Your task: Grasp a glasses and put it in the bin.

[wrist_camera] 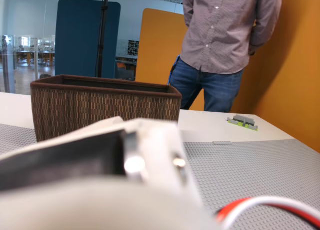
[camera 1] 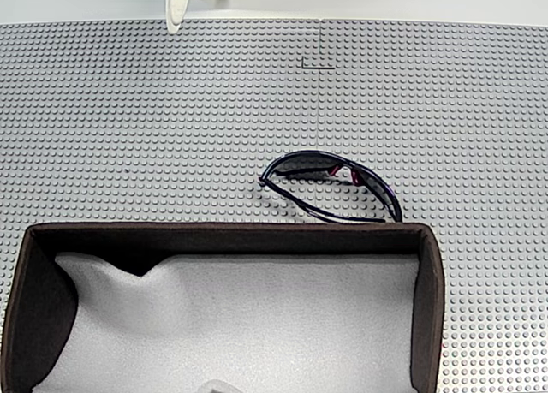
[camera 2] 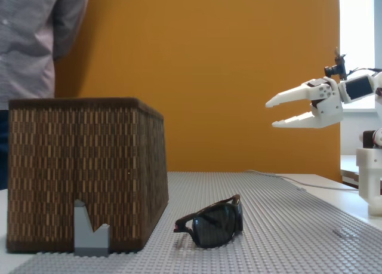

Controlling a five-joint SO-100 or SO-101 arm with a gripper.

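Top-down fixed view, bin [camera 1: 432,307]: I see a wide rectangular box with dark brown walls and a lumpy white foam lining, at the lower edge.
Top-down fixed view, glasses [camera 1: 334,187]: wraparound pair, thin dark frame, dark lenses, pink-red nose pads. They lie on the worktop [camera 1: 128,136] just outside the bin's far wall, toward its right end, apparently not touching it.
Top-down fixed view, worktop: grey studded baseplate, evenly bumpy.
Top-down fixed view, arm: I see a white plastic part [camera 1: 177,3] at the top edge, well away from the bin.

Side fixed view, bin [camera 2: 83,172]: outer wall is woven brown wicker; a small grey notched block [camera 2: 91,231] stands against its front.
Side fixed view, glasses [camera 2: 213,223]: resting upright on the worktop [camera 2: 286,226] just right of the bin, lenses facing the camera.
Side fixed view, claw [camera 2: 274,113]: white, two pointed fingers parted partway, holding nothing, held roughly level in the air, high and to the right of the bin.

Wrist view, bin [wrist_camera: 105,109]: woven brown box ahead on the left.
Wrist view, arm: blurred white housing [wrist_camera: 100,190] fills the foreground.
Wrist view, person [wrist_camera: 225,44]: standing behind the bin, checked shirt, jeans.
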